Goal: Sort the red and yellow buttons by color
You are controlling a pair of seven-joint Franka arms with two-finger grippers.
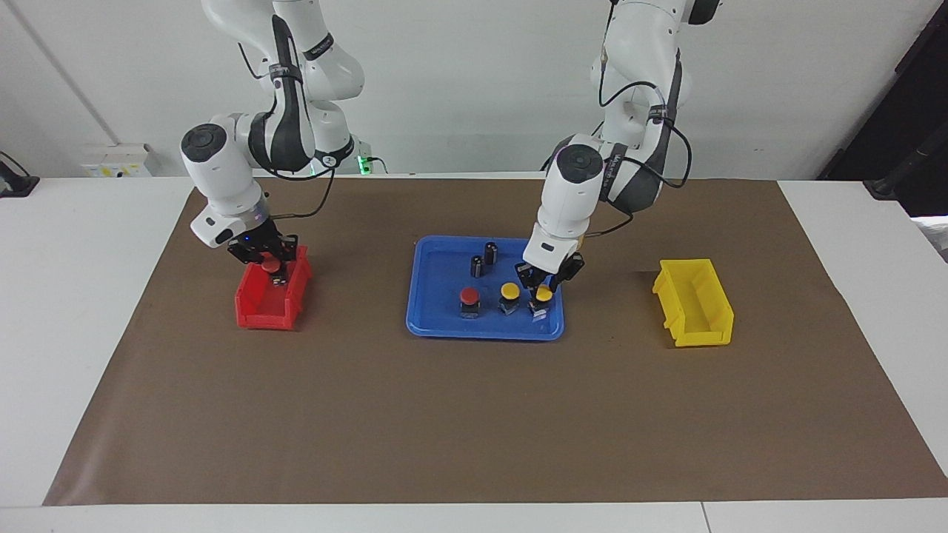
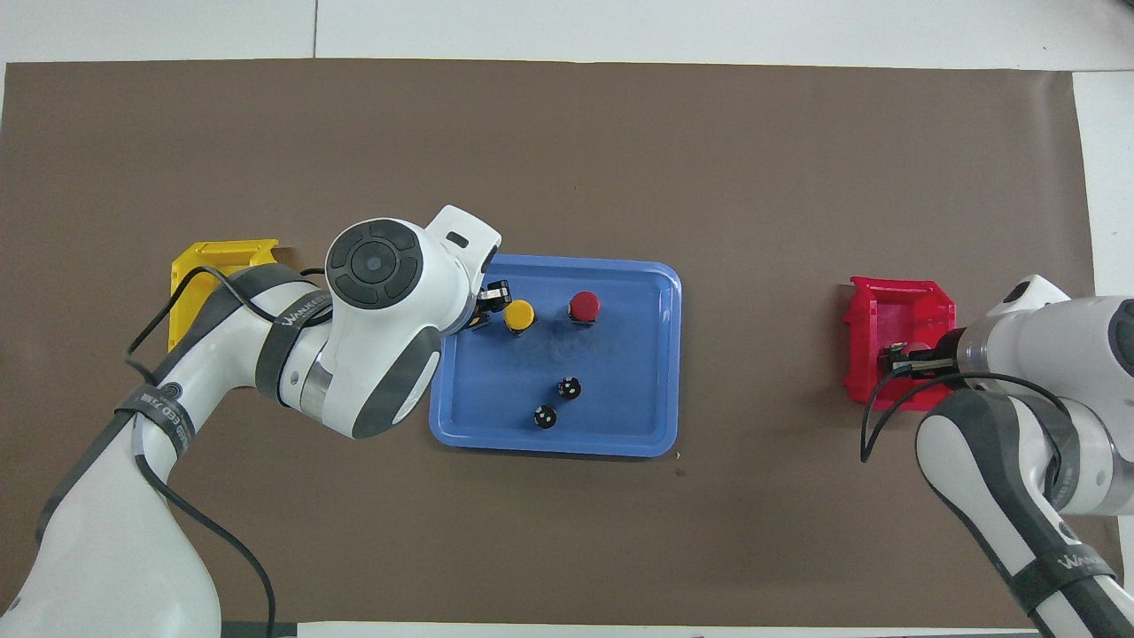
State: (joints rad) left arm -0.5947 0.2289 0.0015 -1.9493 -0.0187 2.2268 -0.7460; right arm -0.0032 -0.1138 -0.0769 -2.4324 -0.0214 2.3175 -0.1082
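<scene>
Facing cam high across table (image 1: 89,311); overhead cam steeply down; both share tray (image 1: 437,326).

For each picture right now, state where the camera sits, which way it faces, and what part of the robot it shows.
Facing view: high across the table, looking at the robots; both arms show, the right gripper at the red bin, the left gripper closing on a yellow button in the blue tray.
Overhead view: high above the robots' end, looking steeply down; the arms enter from the bottom.
Shared: tray, red bin, yellow bin, the other yellow button, the red button, half a turn apart.
</scene>
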